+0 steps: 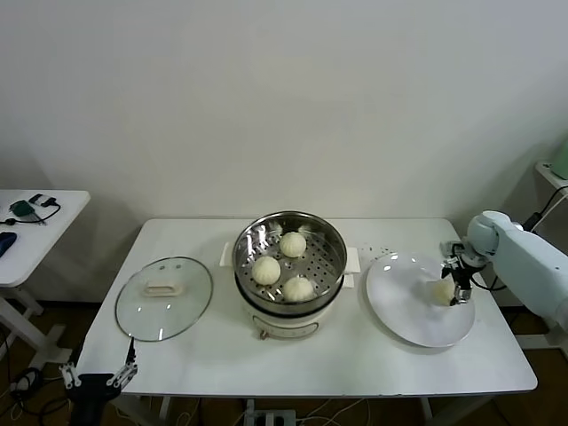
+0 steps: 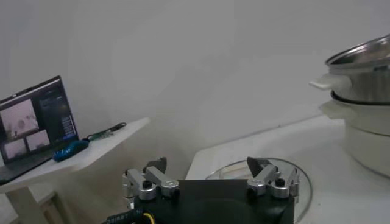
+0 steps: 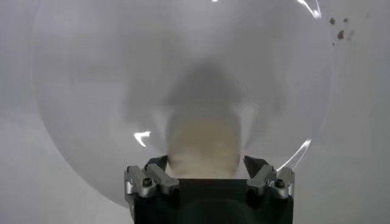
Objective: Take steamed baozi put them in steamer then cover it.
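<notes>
Looking down from the head camera, I see three steamed baozi (image 1: 282,264) sitting on the perforated tray inside the steamer (image 1: 289,263), which stands mid-table on its white base. The fourth bun (image 1: 444,289) lies on the white plate (image 1: 408,311) to the right of the steamer, toward the plate's right side. My right gripper (image 1: 458,286) is down over that bun; in the right wrist view the bun (image 3: 203,146) fills the gap between the two fingers (image 3: 150,178), which straddle it while spread wide. I cannot tell from these views whether the pads actually touch the dough.

The cover (image 1: 164,297) lies flat on the table to the left of the steamer, handle up, apart from the pot. My left gripper (image 1: 98,380) is held well above table height beyond the table's near left corner, fingers spread and holding nothing; its wrist view shows the cover's rim (image 2: 301,182) just past the fingertips and the steamer's wall (image 2: 365,97) farther off.

On the side table (image 1: 40,231) at left a laptop (image 2: 33,125) shows a lit screen, but I can read no writing there, nor any brand on the steamer.
</notes>
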### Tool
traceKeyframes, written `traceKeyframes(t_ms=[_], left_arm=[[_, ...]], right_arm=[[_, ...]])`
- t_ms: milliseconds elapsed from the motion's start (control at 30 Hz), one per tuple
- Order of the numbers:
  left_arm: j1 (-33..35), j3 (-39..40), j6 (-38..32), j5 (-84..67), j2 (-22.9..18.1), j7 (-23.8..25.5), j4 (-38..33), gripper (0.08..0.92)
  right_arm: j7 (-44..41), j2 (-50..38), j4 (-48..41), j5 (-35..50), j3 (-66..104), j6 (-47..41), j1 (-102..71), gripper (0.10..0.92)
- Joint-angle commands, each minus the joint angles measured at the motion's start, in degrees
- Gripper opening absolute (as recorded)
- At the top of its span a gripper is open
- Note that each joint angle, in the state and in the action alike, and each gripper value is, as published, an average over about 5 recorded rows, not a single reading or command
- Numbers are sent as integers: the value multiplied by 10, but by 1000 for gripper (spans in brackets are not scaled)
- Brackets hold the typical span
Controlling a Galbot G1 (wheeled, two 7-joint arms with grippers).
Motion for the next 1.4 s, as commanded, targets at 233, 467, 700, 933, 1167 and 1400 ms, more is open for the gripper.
traceKeyframes(t_ms=[233, 467, 700, 933, 1167, 1400], left_arm=[[3, 0, -2, 1, -1, 0, -1, 823], [1, 4, -1, 1, 0, 0, -4, 823], [-4, 17, -1, 6, -1, 0, -10, 823], [-14, 32, -2, 9, -1, 1, -15, 823], [-30, 45, 3, 12, 0, 3, -22, 823], [-40, 53, 4, 14, 2, 5, -23, 823]], right_arm=[[-4, 10, -14, 2, 11, 3, 2, 699], [-2, -9, 24, 124, -86, -19, 102, 671], [9, -3, 95, 352, -305, -75, 310, 676], [24, 62, 161, 541, -483, -113, 492, 677], [58, 155, 215, 679, -585, -143, 566, 679], [106, 208, 278, 720, -607, -177, 554, 679]])
